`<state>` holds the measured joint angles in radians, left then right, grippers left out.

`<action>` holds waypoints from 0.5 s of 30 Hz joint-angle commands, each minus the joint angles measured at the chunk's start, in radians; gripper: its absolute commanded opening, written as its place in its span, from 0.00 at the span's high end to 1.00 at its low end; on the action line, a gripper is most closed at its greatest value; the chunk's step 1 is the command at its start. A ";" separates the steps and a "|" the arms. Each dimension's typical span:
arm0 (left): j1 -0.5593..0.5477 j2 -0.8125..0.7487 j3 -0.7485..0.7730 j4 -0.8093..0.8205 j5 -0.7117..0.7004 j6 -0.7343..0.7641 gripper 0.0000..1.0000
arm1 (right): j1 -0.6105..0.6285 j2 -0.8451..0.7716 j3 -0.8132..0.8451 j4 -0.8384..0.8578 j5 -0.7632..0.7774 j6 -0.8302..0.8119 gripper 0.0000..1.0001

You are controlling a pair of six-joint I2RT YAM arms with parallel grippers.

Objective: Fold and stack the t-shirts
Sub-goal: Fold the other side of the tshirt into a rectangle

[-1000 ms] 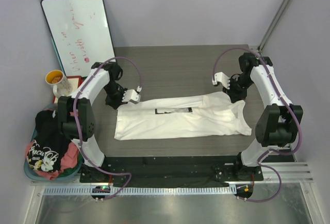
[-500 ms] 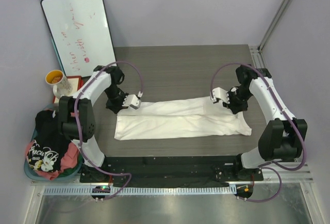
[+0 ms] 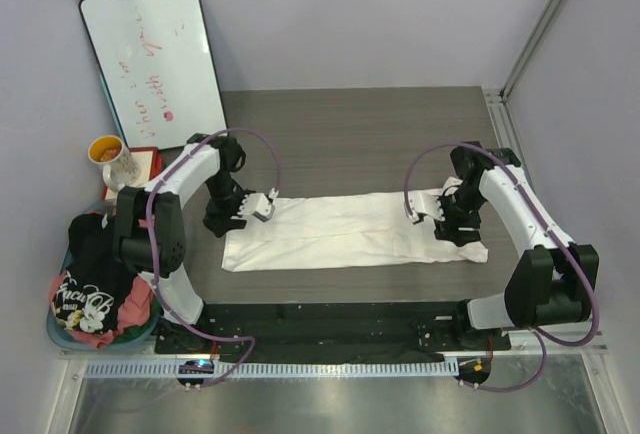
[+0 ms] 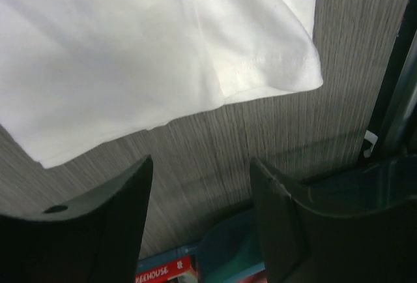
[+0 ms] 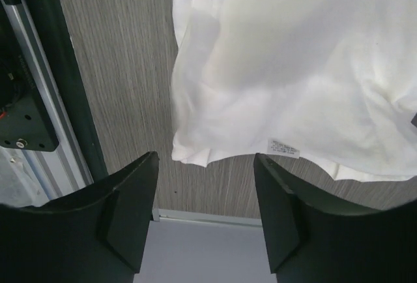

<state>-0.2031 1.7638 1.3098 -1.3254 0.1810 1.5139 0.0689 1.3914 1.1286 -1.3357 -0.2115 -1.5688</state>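
Observation:
The white t-shirt lies on the dark table as a long strip folded lengthwise, its graphic hidden. My left gripper hovers at its left end, open and empty; in the left wrist view the shirt lies beyond the gripper. My right gripper stands open over the collar end; in the right wrist view the shirt with its label lies just beyond the gripper. The black t-shirt and the pink-red t-shirt sit in the basket.
A teal-rimmed laundry basket stands off the table's left edge. Behind it are a mug, a red box and a whiteboard. The table's right edge meets a metal rail.
Both grippers drew the shirt's far edge toward the near side, folding it over and covering the black graphic. Both then opened and let the fabric go.

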 commanded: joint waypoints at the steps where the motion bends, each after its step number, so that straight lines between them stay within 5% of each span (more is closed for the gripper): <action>1: -0.004 -0.030 -0.009 -0.077 -0.069 -0.004 0.30 | 0.014 -0.061 -0.016 -0.071 0.038 -0.058 0.26; 3: -0.005 -0.029 -0.012 -0.063 -0.090 -0.009 0.24 | 0.016 -0.078 -0.042 -0.071 0.058 -0.080 0.19; 9: 0.011 -0.018 0.045 0.066 -0.098 -0.081 0.22 | 0.011 -0.080 -0.059 0.123 0.054 0.030 0.24; 13: 0.014 0.031 0.164 0.110 -0.031 -0.158 0.22 | 0.003 -0.028 -0.076 0.361 0.055 0.180 0.41; 15: 0.014 0.051 0.195 0.112 0.017 -0.169 0.24 | -0.004 0.018 -0.082 0.483 0.046 0.254 0.59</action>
<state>-0.1951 1.7821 1.4071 -1.2675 0.1104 1.4139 0.0757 1.3453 1.0557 -1.1316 -0.1604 -1.4818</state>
